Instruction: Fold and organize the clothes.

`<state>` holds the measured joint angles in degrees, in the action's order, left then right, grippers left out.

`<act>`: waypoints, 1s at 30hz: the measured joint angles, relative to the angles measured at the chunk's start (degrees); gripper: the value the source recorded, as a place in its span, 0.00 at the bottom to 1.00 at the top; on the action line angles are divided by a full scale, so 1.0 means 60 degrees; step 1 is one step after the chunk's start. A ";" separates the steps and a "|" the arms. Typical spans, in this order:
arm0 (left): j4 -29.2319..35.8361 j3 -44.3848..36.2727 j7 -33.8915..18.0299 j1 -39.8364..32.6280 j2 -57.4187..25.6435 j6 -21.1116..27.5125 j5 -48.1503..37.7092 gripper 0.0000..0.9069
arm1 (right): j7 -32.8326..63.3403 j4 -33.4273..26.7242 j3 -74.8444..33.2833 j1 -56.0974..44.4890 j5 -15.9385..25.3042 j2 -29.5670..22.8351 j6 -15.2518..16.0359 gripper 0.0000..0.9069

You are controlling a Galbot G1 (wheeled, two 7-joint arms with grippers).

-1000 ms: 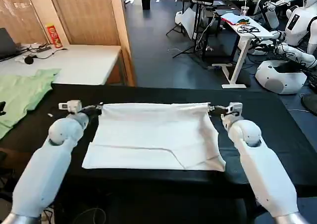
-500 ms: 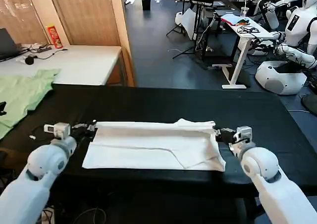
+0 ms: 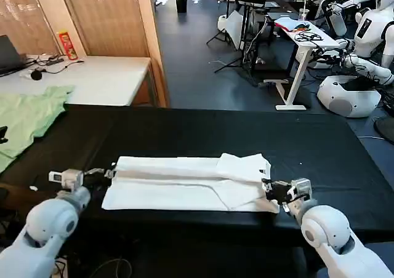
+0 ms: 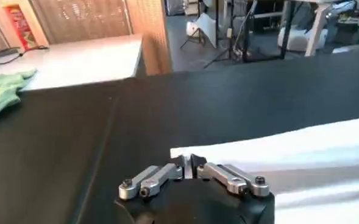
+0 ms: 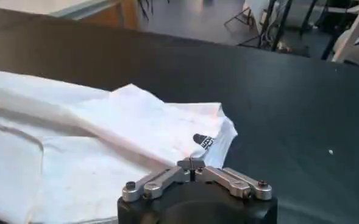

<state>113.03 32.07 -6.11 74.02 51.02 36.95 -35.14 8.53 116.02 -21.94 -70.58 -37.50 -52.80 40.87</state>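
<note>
Two grippers pinch opposite ends of a white short-sleeved cotton T-shirt on the black-covered table, having drawn its far edge toward the robot over the past second. A second ago the cloth hung stretched between the arms, well back on the table; now the lifted edge has come down over the near half, leaving a long, narrow band of doubled fabric lying close to the table's front edge. The left gripper sits low at the band's left end, its fingers closed together on the corner of the cloth, as the left wrist view shows. The right gripper is at the right end, fingers likewise clamped on fabric, where a sleeve lies bunched on top and a small black print peeks out. The fold across the shirt's length looks nearly laid, though the right end is uneven; releasing both corners and smoothing would seem the next need. A pale green garment lies apart on the far left, next to a white side table.
</note>
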 joint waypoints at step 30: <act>0.0129 0.0268 -0.0820 -0.0561 0.0899 0.0012 -0.0902 0.97 | 0.0382 -0.1136 -0.0107 0.1815 0.0871 -0.1143 -0.0725 0.97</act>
<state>113.81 33.68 -11.03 70.66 56.42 37.02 -40.55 10.82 109.20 -22.58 -59.68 -32.27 -59.66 36.52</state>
